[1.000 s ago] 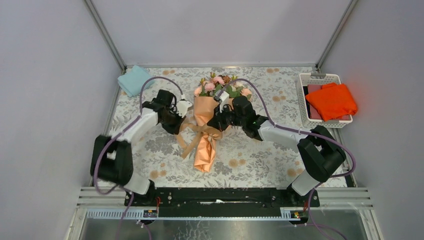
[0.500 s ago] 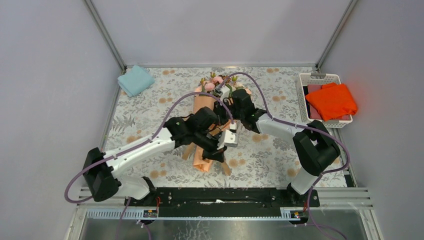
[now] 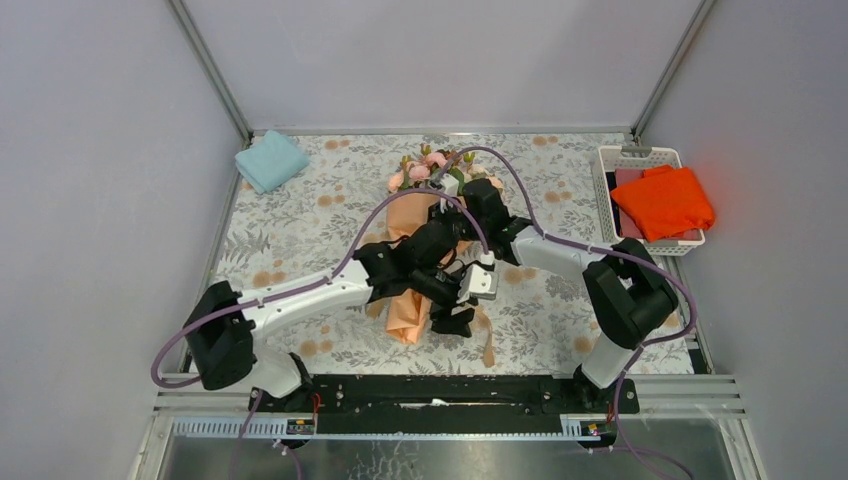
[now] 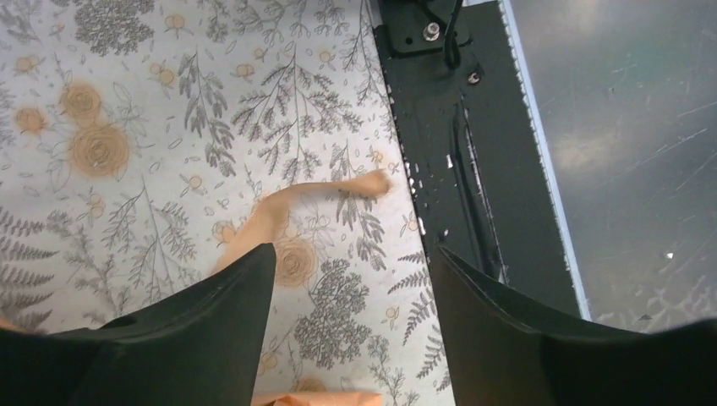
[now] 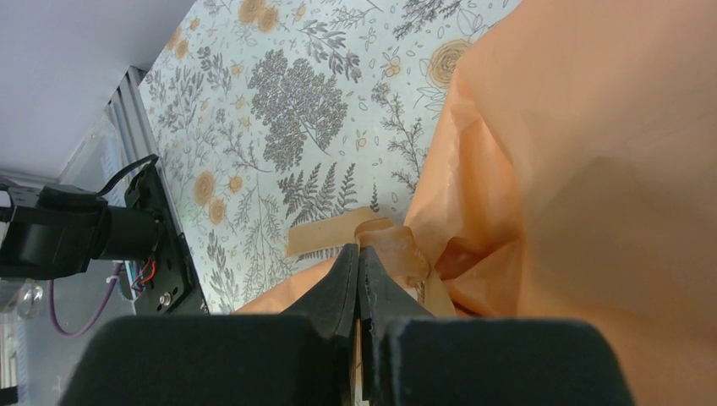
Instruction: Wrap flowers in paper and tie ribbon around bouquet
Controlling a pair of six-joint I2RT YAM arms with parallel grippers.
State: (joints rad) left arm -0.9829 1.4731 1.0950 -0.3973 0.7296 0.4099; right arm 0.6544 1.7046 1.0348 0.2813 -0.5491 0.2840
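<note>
Top view: floral-print table (image 3: 300,220) fills mid frame. Bouquet (image 3: 405,320) lies at centre, a peach cone w/ its narrow tail toward the bottom edge. Pink flowers (image 3: 420,172) are at its other end, upper centre. My L arm (image 3: 300,295) & R arm (image 3: 560,262) meet over it, hiding its waist. White basket (image 3: 640,157) w/ orange cloth (image 3: 662,200) at right edge, blue cloth (image 3: 270,160) upper left, both well apart from the work.

Ribbon (image 4: 292,207): in L wrist view a loose tan end lies flat on the table, centre frame, its tip near the black base rail (image 4: 457,127). In R wrist view another bit sits at the pinched waist of the paper (image 5: 575,152).

L pincer (image 4: 351,254): open wide, nothing between the fingers, hanging above that loose end. R pincer (image 5: 359,262): closed tight, tips on what looks like ribbon at the waist, lower centre.

Risks, my guess: I can't see a finished knot, so w/ only R holding, the tie could slacken & the paper spring open. If R tugs, the thin paper may tear or the bouquet drag. L going down for the limp end could miss it, or shove it toward the rail
</note>
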